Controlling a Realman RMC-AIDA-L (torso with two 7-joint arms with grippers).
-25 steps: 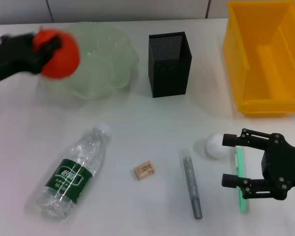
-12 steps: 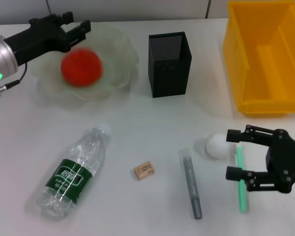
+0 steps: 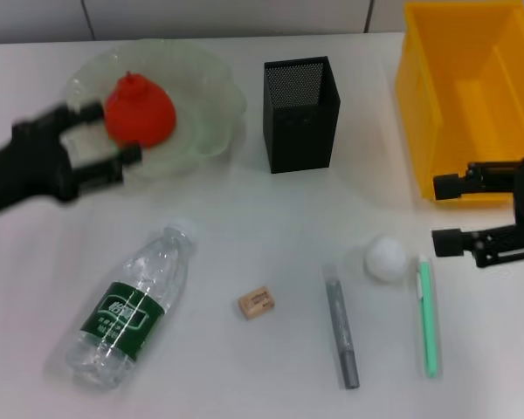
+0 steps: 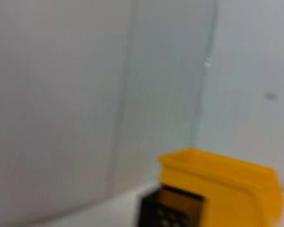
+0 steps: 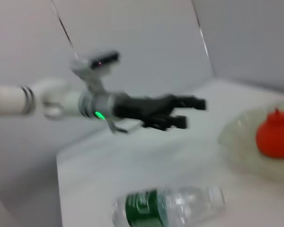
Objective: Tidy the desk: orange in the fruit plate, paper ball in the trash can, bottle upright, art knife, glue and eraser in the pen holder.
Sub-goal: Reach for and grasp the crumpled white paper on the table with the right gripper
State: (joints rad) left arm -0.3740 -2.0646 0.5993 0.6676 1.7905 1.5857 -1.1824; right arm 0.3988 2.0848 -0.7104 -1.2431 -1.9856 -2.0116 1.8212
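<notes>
The orange rests in the pale green fruit plate; it also shows in the right wrist view. My left gripper is open and empty just left of the plate, also seen in the right wrist view. My right gripper is open and empty, right of the white paper ball. The bottle lies on its side on the desk. The eraser lies right of it. The black pen holder and the yellow trash can stand at the back.
A grey stick and a green pen-like tool lie near the front right of the desk. The left wrist view shows the trash can and pen holder against a wall.
The orange has settled in the plate. My left gripper has pulled back towards the front left, away from it. My right gripper has moved back and right, off the green tool.
</notes>
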